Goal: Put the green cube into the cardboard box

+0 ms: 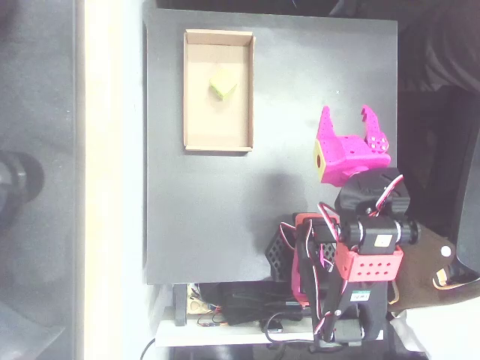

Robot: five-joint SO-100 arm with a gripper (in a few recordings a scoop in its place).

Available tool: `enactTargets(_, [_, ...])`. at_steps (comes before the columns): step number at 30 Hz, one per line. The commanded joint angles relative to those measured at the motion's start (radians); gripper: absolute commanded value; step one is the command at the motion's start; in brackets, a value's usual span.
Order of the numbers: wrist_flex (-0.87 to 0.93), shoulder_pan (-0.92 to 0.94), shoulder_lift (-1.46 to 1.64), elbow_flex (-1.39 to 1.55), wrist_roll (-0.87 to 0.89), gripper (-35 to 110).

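Matt cardboard box (218, 142), seemingly smooth green cube (223, 82), matt dark table (300, 60).

Hobby robotics bench: dark table (225, 210), loose wiring (247, 311) and exposed servos at the near edge.

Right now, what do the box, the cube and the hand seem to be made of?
Box: cardboard, matte tan, with low folded walls and a pale brown floor.
Cube: lime, plain faces, no shine; probably plastic or foam, the picture is too blurred to decide.
Hand: magenta hard plastic, likely printed, with small round holes in one finger; its jaws stand apart.
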Motion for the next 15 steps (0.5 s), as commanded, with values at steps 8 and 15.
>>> enactTargets(8, [0.005,-0.021,0.229,0.221,0.002,24])
enactTargets(15, [0.003,-0.006,0.307,0.241,0.005,0])
